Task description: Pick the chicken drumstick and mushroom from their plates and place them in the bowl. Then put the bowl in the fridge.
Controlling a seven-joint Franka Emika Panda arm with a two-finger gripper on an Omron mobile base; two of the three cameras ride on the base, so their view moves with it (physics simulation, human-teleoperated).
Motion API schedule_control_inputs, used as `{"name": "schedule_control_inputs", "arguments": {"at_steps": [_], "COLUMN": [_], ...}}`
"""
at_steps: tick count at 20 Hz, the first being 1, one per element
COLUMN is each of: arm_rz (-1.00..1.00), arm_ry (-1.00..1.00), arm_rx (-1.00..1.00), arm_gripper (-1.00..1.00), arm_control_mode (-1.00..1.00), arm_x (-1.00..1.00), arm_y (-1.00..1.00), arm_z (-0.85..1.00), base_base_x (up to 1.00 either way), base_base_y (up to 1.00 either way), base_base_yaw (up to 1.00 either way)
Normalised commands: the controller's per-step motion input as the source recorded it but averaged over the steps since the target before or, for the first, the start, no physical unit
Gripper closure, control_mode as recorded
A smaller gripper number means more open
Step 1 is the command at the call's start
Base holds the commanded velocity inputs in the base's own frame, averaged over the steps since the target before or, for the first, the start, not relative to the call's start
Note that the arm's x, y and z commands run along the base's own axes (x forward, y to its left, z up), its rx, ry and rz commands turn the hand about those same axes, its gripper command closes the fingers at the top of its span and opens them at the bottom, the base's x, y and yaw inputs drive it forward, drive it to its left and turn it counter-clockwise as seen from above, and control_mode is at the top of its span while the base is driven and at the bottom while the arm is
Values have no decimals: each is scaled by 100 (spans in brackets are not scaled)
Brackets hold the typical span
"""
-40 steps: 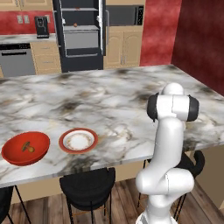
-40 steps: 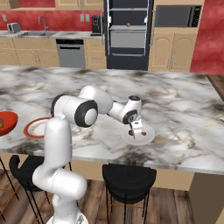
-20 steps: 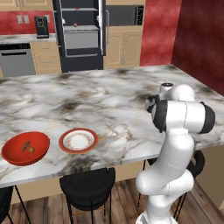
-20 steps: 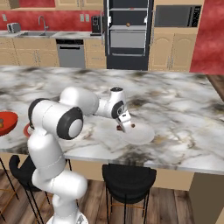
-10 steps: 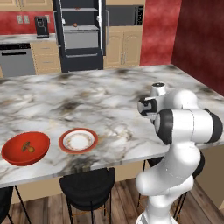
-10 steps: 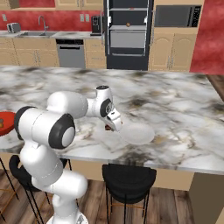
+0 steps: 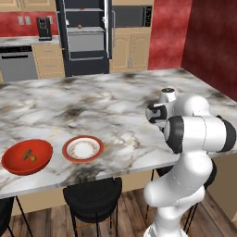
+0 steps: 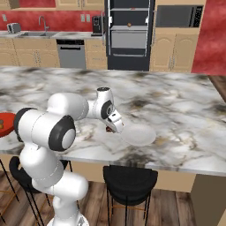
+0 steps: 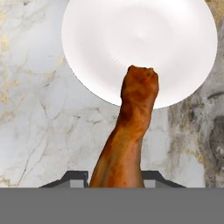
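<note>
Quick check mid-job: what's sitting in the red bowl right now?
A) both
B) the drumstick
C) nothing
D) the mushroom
D: the red bowl holds only the mushroom; the drumstick is clamped in the tool over the pale plate.

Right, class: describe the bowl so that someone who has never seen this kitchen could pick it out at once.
Start at the long marble counter and go to its near left corner. There sits the red bowl, with a small mushroom inside. Unlike the flat orange-rimmed plate with a white centre beside it, it is deep, glossy and red all over.
</note>
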Motion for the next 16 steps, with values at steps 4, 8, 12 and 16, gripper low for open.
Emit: {"name": "schedule_control_inputs", "arguments": {"at_steps": [4,8,12,16], "arm_rz": [0,0,0,0], "arm_ry": [0,0,0,0], "arm_rx": [0,0,0,0], "arm_gripper": [100,100,100,100], "arm_control_mode": [100,100,100,100], "arm_x": [0,0,0,0], "arm_y": [0,0,0,0], "arm_z": [0,0,0,0], "base_base_x": [0,0,-1,-66], "base_base_y": [0,0,0,-1], "base_base_yaw": [0,0,0,2]}}
